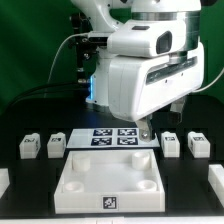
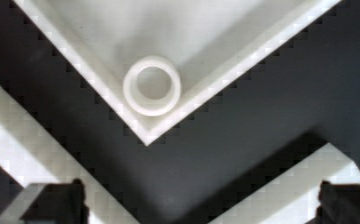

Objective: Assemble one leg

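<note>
Franka arm (image 1: 140,60) hangs over the middle of the black worktop (image 1: 30,195), w/ the claw (image 2: 186,205) just beyond the far right corner of the tabletop panel (image 1: 108,178). In the wrist view the claw fingers (image 2: 56,205) are spread wide w/ nothing between them, only dark worktop and parts of white pieces below. The same view shows one corner of the panel (image 2: 150,25) pointing toward the claw, w/ a round socket (image 2: 152,84) just inside that corner. The panel is a white square w/ raised rim and corner sockets. It lies flat at the near centre, w/ a tag (image 1: 108,203) on its near edge. The marker board (image 1: 112,137) is just beyond it, flat, 4 tags showing. Four legs stand apart on the worktop, none gripped. Two are on the exterior view's left: outer left leg (image 1: 28,146) and inner left leg (image 1: 56,143). Two are on the exterior view's right: inner right leg (image 1: 170,142) and outer right leg (image 1: 197,145). All four are in a rough row level w/ the marker board, tags facing up. White pieces are cut off at the left edge (image 1: 3,180) and the right edge (image 1: 216,178); can't tell what they are.
</note>
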### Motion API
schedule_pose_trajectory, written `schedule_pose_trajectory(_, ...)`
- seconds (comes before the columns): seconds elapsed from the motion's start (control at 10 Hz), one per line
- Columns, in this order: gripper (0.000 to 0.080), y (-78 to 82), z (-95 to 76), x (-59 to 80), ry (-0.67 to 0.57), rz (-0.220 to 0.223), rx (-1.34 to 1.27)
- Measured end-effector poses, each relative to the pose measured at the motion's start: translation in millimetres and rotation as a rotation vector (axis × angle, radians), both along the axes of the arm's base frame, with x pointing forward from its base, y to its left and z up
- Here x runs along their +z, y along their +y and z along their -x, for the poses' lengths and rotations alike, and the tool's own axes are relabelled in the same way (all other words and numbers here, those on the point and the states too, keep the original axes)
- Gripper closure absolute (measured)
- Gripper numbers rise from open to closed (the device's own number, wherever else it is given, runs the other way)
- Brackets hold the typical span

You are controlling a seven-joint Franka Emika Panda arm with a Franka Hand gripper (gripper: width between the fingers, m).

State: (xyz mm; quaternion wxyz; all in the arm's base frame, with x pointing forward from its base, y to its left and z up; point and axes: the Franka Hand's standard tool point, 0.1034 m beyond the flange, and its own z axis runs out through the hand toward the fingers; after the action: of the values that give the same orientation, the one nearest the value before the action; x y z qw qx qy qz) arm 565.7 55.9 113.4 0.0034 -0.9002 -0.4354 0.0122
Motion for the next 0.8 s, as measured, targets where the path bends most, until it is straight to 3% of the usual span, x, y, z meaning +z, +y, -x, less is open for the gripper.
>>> schedule_pose_trajectory(0.8,0.015,-0.1,0.1,-0.3,0.001,-0.001,0.031)
